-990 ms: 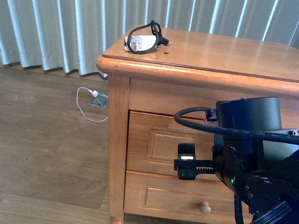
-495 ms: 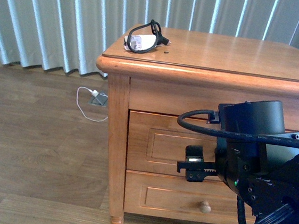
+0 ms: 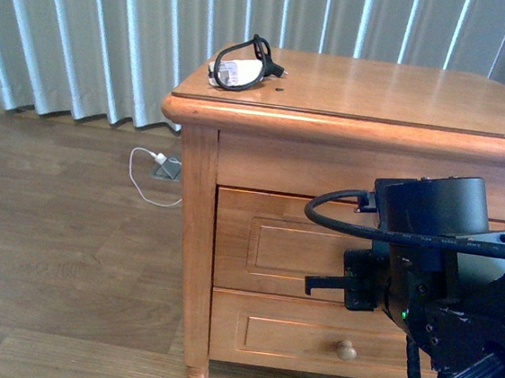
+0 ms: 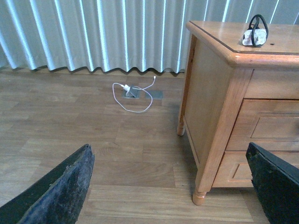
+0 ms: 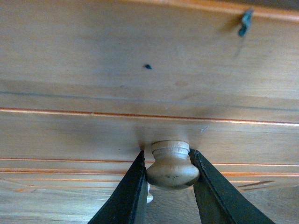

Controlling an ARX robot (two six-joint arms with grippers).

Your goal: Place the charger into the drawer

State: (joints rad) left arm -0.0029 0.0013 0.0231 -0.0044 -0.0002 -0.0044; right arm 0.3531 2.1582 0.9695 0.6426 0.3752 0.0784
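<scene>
The charger (image 3: 240,66), a small white block ringed by a black cable, lies on the near left corner of the wooden nightstand top (image 3: 380,90); the left wrist view shows the charger (image 4: 254,36) too. My right gripper (image 5: 167,156) is shut on the round pale knob (image 5: 172,170) of the upper drawer (image 3: 274,245), one finger on each side of it. The bulky right arm (image 3: 433,271) hides that knob in the front view. No gap shows around the drawer front (image 5: 140,135). My left gripper (image 4: 168,149) hangs open over the floor, left of the nightstand, holding nothing.
A white plug with a white cable (image 3: 150,174) lies on the wood floor by a floor socket (image 4: 131,93) before the curtain (image 3: 88,36). A lower drawer has its own knob (image 3: 345,349). The nightstand's front leg (image 4: 200,196) stands close to my left gripper.
The right arm has shifted a little right and in toward the drawer front. Its fingers, seen beside the arm earlier, are now mostly hidden behind it. The charger has not moved.
</scene>
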